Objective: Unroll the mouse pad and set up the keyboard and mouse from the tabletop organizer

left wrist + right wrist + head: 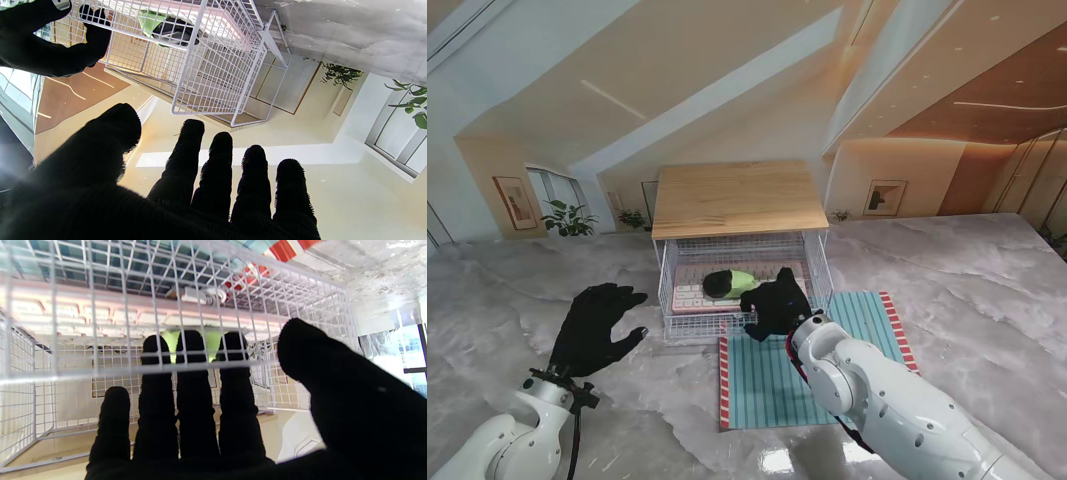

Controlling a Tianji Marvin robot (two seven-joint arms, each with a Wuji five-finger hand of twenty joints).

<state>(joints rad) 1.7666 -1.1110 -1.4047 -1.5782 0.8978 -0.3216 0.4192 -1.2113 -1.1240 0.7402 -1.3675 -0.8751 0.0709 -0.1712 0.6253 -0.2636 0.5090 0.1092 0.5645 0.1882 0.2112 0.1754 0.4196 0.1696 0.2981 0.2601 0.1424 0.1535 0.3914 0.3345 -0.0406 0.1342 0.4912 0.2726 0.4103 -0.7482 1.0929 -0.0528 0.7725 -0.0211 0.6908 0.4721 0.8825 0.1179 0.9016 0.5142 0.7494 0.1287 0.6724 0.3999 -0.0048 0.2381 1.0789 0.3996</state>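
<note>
The mouse pad [767, 380], teal-striped with a red border, lies flat on the table in front of the organizer [737, 198]. The organizer's white wire drawer [697, 325] is pulled out. In it lies a pink keyboard [689, 297], and a green and black mouse [730, 283] rests on that. My right hand [777, 305] is at the drawer's front right. Its fingers [191, 343] reach straight past the rim wire toward the mouse [173, 340], thumb apart, holding nothing. My left hand [595, 328] hovers open to the left of the drawer, fingers spread [217, 173].
The organizer has a wooden top over the wire frame [213, 66] and stands at the middle of the grey marble table [987, 290]. My right forearm [877, 400] crosses the near right part of the pad.
</note>
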